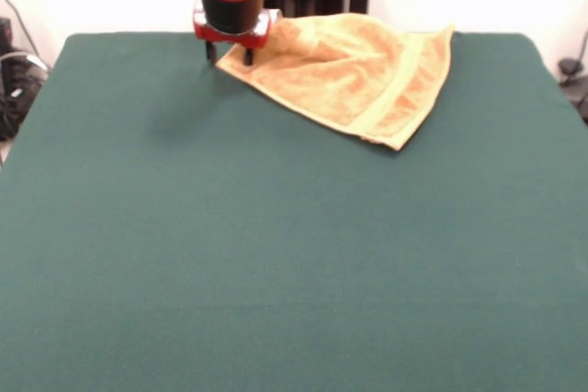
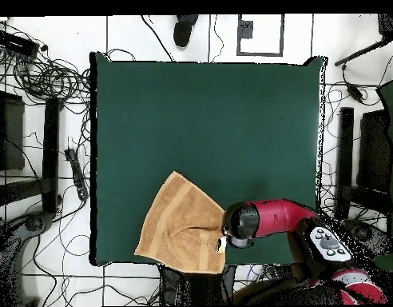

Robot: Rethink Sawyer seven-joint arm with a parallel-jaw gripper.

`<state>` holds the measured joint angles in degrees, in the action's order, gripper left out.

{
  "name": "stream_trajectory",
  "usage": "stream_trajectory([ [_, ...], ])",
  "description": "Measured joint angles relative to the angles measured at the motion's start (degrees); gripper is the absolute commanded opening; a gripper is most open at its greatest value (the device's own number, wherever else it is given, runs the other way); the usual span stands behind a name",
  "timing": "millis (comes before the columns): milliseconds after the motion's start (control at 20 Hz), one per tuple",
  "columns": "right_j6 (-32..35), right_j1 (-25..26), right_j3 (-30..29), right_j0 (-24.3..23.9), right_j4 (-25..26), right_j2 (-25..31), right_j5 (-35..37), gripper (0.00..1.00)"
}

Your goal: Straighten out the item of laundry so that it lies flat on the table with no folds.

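Claw (image 1: 229,54) open at rumpled towel's (image 1: 354,75) corner.

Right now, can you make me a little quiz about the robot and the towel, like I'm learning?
1. True or false: the towel lies in the middle of the table.
2. What colour is the table? A red, B green, C white.
3. Fill in: the robot's hand is at the towel's ___.

Key: 1 false, it lies near the robot's edge. 2 B. 3 corner.
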<state>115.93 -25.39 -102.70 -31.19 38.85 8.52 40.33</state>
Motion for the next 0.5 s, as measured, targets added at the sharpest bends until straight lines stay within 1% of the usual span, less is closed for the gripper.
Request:
stream_trajectory([
  [300, 0.00, 0.12, -0.14, 0.15, -1.11, -0.98, -1.11, 1.00],
  [350, 0.01, 0.15, -0.29, 0.58, -1.58, -1.34, -1.56, 0.00],
  [500, 0.01, 0.25, -0.37, 0.97, -1.79, -1.42, -1.76, 0.00],
])
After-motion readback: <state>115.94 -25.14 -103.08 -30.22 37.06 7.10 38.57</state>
